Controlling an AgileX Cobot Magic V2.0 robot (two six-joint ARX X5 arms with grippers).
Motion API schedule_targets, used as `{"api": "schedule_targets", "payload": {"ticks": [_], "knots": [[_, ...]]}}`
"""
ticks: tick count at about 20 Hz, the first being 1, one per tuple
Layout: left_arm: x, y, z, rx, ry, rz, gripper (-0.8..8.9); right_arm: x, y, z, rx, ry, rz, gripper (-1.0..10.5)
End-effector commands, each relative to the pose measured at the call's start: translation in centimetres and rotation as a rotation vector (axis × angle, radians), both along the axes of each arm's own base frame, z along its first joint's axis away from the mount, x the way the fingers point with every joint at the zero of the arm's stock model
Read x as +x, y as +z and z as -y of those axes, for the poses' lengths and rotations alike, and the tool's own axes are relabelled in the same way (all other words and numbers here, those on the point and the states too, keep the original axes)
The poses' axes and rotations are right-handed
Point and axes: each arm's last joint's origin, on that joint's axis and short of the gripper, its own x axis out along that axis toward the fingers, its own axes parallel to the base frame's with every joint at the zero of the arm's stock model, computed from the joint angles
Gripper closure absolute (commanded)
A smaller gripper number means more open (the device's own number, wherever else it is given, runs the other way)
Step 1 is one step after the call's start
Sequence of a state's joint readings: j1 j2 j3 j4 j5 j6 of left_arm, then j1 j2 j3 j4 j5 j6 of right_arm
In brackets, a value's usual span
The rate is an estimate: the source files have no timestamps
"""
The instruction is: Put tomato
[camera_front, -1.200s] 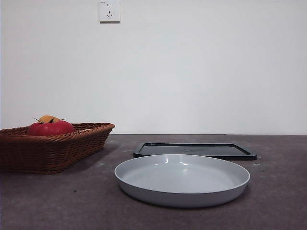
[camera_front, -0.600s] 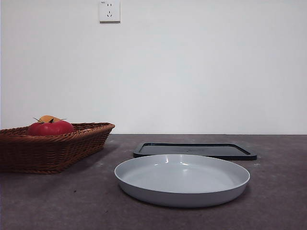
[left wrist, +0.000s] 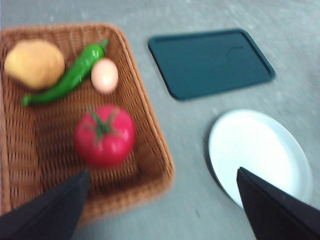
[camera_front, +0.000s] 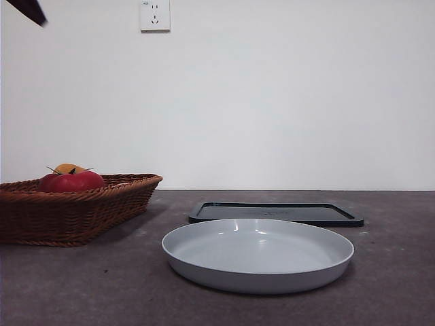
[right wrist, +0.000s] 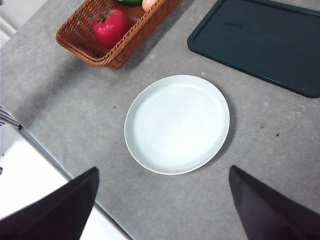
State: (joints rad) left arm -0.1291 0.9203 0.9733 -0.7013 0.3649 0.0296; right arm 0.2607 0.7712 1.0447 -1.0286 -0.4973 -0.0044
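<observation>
Tomato (left wrist: pixel 104 135) beyond spread left fingers (left wrist: pixel 47 210).

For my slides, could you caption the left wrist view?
Open left gripper above the basket holding the tomato.

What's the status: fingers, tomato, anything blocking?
Left gripper open above the basket, right gripper open short of the plate. Tomato in basket, ungrasped. Nothing blocking.

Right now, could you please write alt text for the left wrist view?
A red tomato lies in a wicker basket with a potato, green chili pepper and egg. The left end effector hangs open above; a dark tray and white plate sit beside the basket.
</observation>
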Motion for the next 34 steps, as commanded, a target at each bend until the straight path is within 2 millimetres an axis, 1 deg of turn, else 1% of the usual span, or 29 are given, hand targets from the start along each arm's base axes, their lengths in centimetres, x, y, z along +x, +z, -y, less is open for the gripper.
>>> {"api": "schedule_targets", "payload": {"ticks": [1,4,7,11,16,22,25,29,34], "knots": [[2.1,-0.1,0.3,0.023,-0.017,0.034,3.38,0.0,0.5,-0.1,-0.002,0.013,0.029,5.3],[4.4,-1.2,0.5,0.066,-0.011,0.035,3.39,0.0,0.5,-0.1,-0.002,0.013,0.029,5.3],[6.2,-2.4,0.7,0.095,-0.017,0.015,3.39,0.0,0.5,-0.1,-0.001,0.013,0.029,5.3],[8.4,-4.2,1.0,0.116,-0.028,-0.016,3.39,0.0,0.5,-0.1,-0.001,0.013,0.029,5.3],[10.5,-6.2,1.3,0.124,-0.033,-0.042,3.38,0.0,0.5,-0.1,-0.001,0.013,0.029,5.3],[12.4,-8.3,1.5,0.13,-0.037,-0.062,3.36,0.0,0.5,-0.1,-0.001,0.013,0.029,5.3],[13.4,-9.8,1.6,0.154,-0.046,-0.083,3.36,0.0,0.5,-0.1,-0.001,0.014,0.029,5.3],[14.3,-11.5,1.7,0.176,-0.039,-0.117,3.36,0.0,0.5,-0.1,-0.001,0.014,0.029,5.3],[14.8,-12.8,1.8,0.181,-0.042,-0.157,3.36,0.0,0.5,-0.1,-0.002,0.013,0.028,5.3]]}}
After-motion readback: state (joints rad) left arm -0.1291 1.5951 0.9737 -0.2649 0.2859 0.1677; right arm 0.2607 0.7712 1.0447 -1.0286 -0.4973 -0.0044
